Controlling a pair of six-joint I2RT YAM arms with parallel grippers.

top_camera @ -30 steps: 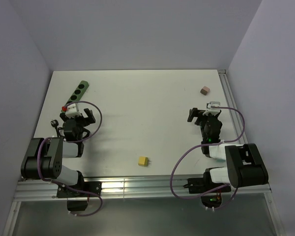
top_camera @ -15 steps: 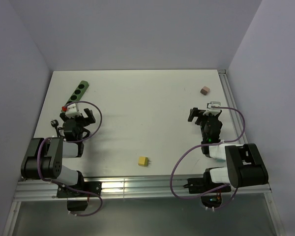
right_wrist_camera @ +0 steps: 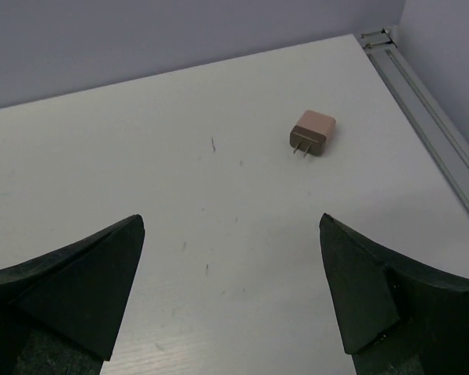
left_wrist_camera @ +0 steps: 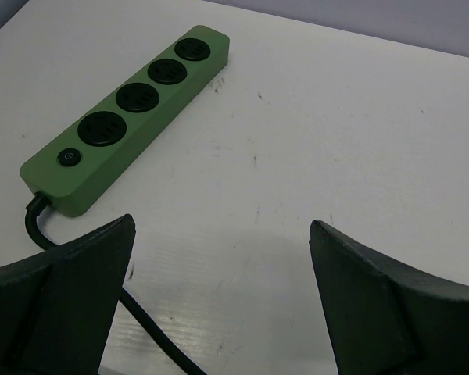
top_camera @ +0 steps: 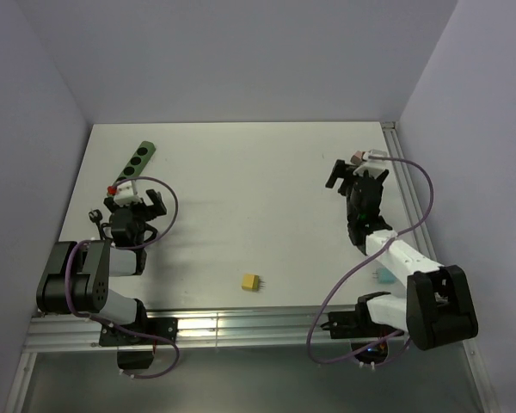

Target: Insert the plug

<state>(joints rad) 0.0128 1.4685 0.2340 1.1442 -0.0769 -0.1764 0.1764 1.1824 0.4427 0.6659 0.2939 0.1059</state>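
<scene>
A green power strip point(top_camera: 136, 160) with several sockets lies at the far left of the table; in the left wrist view the strip point(left_wrist_camera: 133, 117) is up and left of my fingers, its black cable point(left_wrist_camera: 141, 320) running under the left one. My left gripper point(top_camera: 131, 196) point(left_wrist_camera: 223, 226) is open and holds nothing. A brown two-pin plug point(right_wrist_camera: 313, 131) lies on its side at the far right, ahead and right of my right gripper point(right_wrist_camera: 232, 223), which is open and holds nothing. My right gripper point(top_camera: 351, 172) is high over the table, well short of the brown plug point(top_camera: 358, 157). A yellow plug point(top_camera: 252, 281) lies near the front middle.
A metal rail point(right_wrist_camera: 430, 117) runs along the table's right edge, close to the brown plug. Walls close in the table at the back and on both sides. The arm bases and purple cables point(top_camera: 327, 292) sit at the front edge.
My right arm has mainly risen, and its gripper is now high over the table, well short of the brown plug. The left arm has not moved.
</scene>
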